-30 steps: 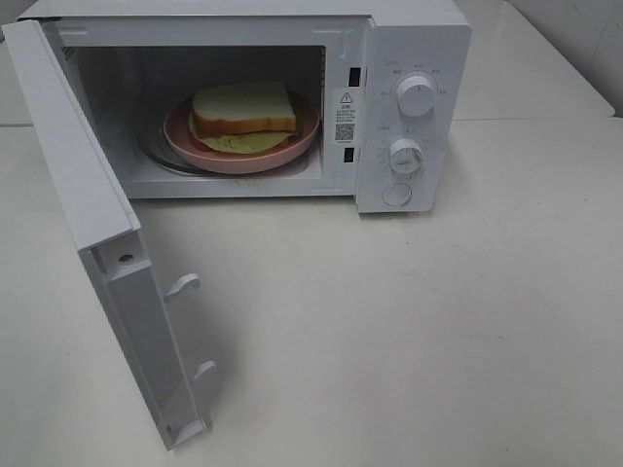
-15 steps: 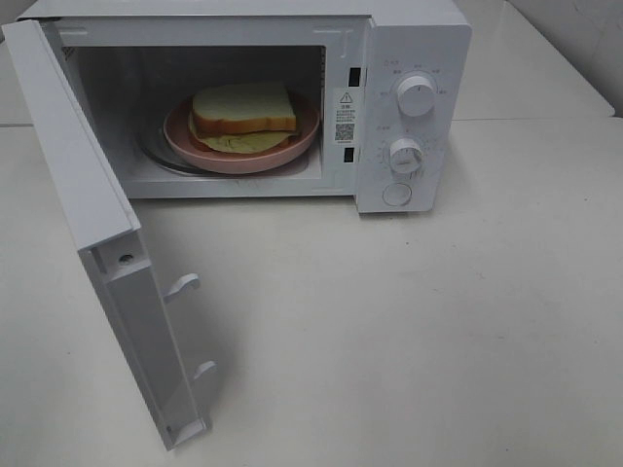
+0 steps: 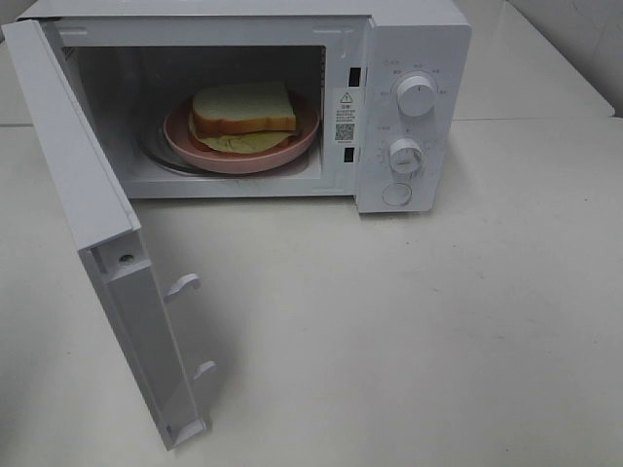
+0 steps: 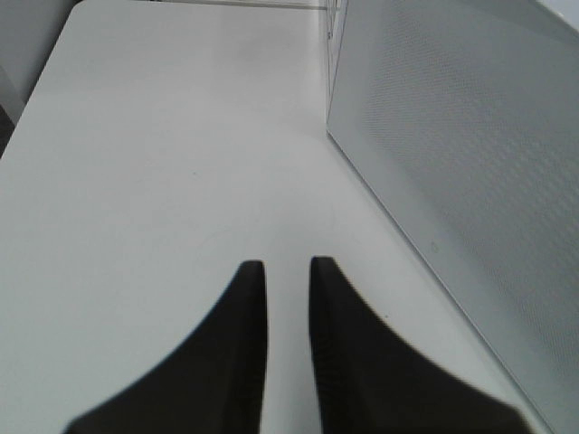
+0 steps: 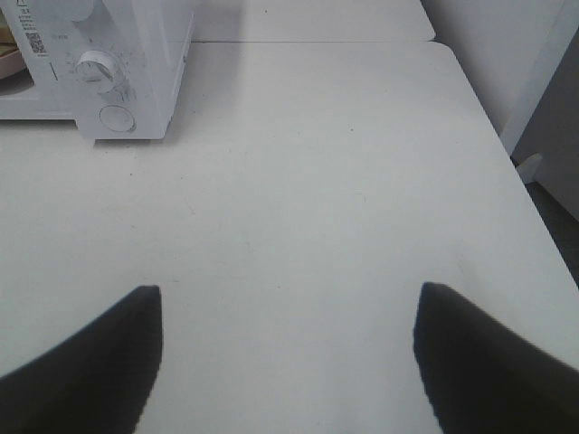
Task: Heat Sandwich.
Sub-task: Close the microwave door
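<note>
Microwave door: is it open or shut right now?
Open. The white microwave door stands swung wide to the left, exposing the white-bread sandwich on its round pink plate inside the cavity.

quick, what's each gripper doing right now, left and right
left gripper: nearly closed, only a thin gap between the jaws, holding nothing
right gripper: open wide, holding nothing
</note>
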Robot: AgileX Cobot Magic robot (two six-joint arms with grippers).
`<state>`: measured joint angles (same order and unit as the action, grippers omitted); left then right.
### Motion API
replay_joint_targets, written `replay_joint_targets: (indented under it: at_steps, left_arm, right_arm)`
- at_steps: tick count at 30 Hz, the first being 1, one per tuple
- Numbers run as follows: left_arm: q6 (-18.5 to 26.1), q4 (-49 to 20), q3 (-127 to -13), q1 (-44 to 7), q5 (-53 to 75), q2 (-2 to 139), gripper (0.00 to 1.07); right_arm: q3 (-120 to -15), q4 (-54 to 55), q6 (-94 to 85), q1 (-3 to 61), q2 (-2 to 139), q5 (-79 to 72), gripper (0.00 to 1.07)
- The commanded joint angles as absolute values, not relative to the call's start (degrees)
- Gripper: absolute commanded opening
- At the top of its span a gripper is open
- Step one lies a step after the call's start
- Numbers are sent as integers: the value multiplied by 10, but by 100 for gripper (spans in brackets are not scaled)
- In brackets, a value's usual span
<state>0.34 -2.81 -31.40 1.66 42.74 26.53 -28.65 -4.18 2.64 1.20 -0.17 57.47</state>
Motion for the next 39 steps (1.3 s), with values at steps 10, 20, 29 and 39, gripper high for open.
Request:
replay_joint_targets:
  at_steps: [10, 20, 29, 39]
  left_arm:
    - [53, -29, -254, 18, 183, 388, 0]
    - [54, -29, -154, 18, -88, 443, 0]
    - [33, 0, -135, 18, -243, 539, 0]
    - [-116, 187, -135, 18, -378, 651, 0]
  right_arm:
    - [-285, -40, 21, 9, -17, 572, 74]
    - [-285, -40, 21, 9, -17, 572, 72]
    - [-285, -40, 21, 9, -17, 572, 72]
    - [-285, -40, 21, 9, -17, 572, 72]
